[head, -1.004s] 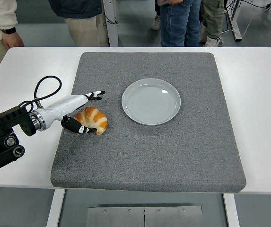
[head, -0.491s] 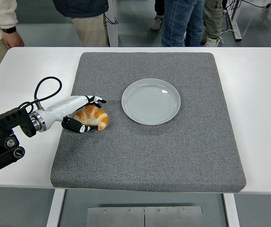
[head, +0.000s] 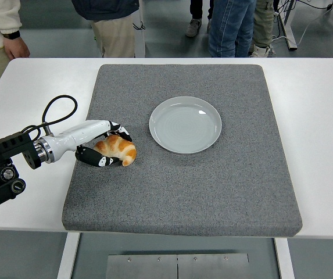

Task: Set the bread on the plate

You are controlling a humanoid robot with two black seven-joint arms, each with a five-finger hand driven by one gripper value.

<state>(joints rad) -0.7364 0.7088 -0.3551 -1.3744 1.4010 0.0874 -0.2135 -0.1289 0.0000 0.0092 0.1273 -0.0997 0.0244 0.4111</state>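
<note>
The left hand (head: 103, 145) has its fingers curled around the bread (head: 117, 149), which rests on the grey mat (head: 224, 186) near the plate (head: 185, 124), at its 8 o'clock; the grasp looks made, while lifting and placing remain, the plate being bare.

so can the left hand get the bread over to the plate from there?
Probably yes. The left hand has its fingers curled around the bread, and the plate sits just to its right on the mat with nothing between them.
</note>
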